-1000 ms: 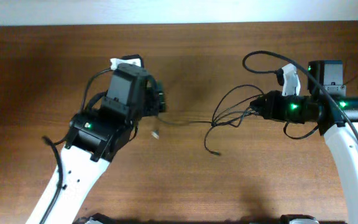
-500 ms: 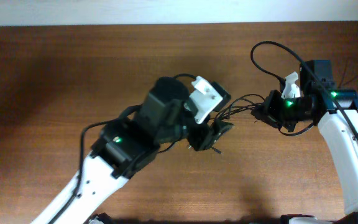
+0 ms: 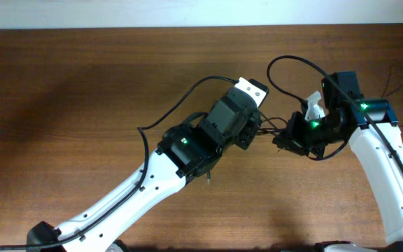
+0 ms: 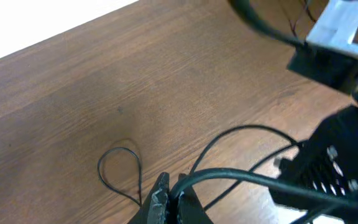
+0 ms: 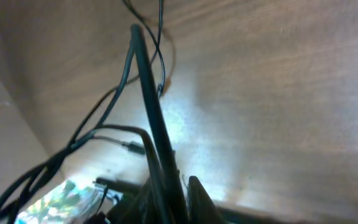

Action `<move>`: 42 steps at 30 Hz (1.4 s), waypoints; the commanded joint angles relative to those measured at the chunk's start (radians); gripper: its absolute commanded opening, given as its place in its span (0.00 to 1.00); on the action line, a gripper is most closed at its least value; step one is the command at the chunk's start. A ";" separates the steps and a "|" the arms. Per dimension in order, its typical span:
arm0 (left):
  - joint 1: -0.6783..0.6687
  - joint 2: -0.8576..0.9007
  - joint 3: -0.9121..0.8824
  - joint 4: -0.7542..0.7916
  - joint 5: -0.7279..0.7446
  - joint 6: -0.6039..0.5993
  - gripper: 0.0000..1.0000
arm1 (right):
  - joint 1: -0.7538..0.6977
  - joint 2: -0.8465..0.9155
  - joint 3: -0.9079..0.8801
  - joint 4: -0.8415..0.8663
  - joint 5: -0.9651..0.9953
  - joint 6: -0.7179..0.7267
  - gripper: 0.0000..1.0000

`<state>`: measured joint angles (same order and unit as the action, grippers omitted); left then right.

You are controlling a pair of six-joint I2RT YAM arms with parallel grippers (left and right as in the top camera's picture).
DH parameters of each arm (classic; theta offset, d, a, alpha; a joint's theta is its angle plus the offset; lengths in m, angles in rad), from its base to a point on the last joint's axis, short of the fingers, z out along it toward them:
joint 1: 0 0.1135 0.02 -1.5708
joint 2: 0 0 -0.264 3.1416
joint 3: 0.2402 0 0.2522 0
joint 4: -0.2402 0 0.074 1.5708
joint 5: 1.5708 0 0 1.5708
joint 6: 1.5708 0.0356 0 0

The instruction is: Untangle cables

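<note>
The thin black cables (image 3: 270, 128) hang bunched between my two grippers, just right of the table's middle. My left gripper (image 3: 256, 136) reaches in from the lower left. In the left wrist view my left gripper (image 4: 174, 186) is shut on one black cable (image 4: 241, 176) that runs off to the right. A thin loop of cable (image 4: 118, 169) lies on the wood to its left. Facing it from the right is my right gripper (image 3: 280, 142). The right wrist view shows my right gripper (image 5: 179, 186) shut on several cable strands (image 5: 145, 74) that rise out of the jaws.
The thick arm cable (image 3: 292, 64) loops above the right arm, and another arm cable (image 3: 180, 105) arcs over the left arm. The right arm's body (image 4: 334, 168) fills the right side of the left wrist view. The table's far edge (image 3: 187, 28) meets a pale wall.
My left arm has swung right across the table to the cable bundle, and its jaws have closed on a cable. The right gripper has shifted slightly left and down, still holding the bundle.
</note>
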<state>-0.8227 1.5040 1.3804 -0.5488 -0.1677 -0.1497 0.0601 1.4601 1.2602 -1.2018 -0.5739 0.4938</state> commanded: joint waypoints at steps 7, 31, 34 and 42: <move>0.025 -0.111 0.016 -0.038 -0.193 -0.130 0.00 | -0.023 0.000 0.101 0.236 0.095 -0.090 0.98; 0.113 -0.169 0.016 -0.047 -0.161 -0.322 0.00 | 0.299 0.201 0.119 0.637 -0.071 0.674 0.41; 0.121 -0.238 0.016 -0.083 -0.322 -0.320 0.00 | 0.299 0.209 0.119 0.604 -0.058 0.637 0.04; 0.437 -0.410 0.016 -0.187 -0.454 -0.320 0.00 | 0.258 0.181 0.119 0.288 0.169 0.357 0.04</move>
<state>-0.4690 1.1599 1.3849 -0.7292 -0.5846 -0.4625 0.3477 1.6657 1.3777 -0.8543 -0.5720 0.9241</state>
